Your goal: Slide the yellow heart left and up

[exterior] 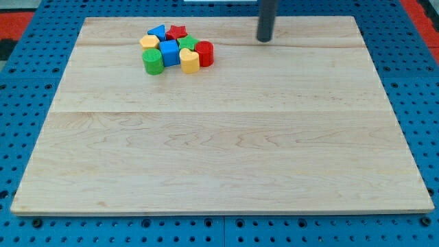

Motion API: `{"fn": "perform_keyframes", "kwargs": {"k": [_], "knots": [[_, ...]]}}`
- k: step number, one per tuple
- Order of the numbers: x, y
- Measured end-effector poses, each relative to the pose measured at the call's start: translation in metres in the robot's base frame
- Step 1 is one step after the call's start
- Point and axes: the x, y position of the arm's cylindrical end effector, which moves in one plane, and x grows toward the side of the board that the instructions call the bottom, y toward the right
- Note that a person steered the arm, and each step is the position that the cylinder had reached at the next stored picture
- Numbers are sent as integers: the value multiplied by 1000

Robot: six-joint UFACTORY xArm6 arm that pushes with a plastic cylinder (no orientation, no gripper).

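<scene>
The yellow heart lies at the lower right of a tight cluster of blocks near the view's top left of the wooden board. A red cylinder touches it on the right, a blue cube on the left, and a green block above. My tip stands on the board near the view's top, well to the right of the cluster and apart from every block.
The cluster also holds a green cylinder, a yellow block, a blue triangle and a red star. A blue pegboard surrounds the board.
</scene>
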Motion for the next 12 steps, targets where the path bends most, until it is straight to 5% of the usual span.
{"fn": "perform_keyframes", "kwargs": {"k": [2,4,8,12], "knots": [[13,-63],[22,-62],[109,-126],[108,-207]]}}
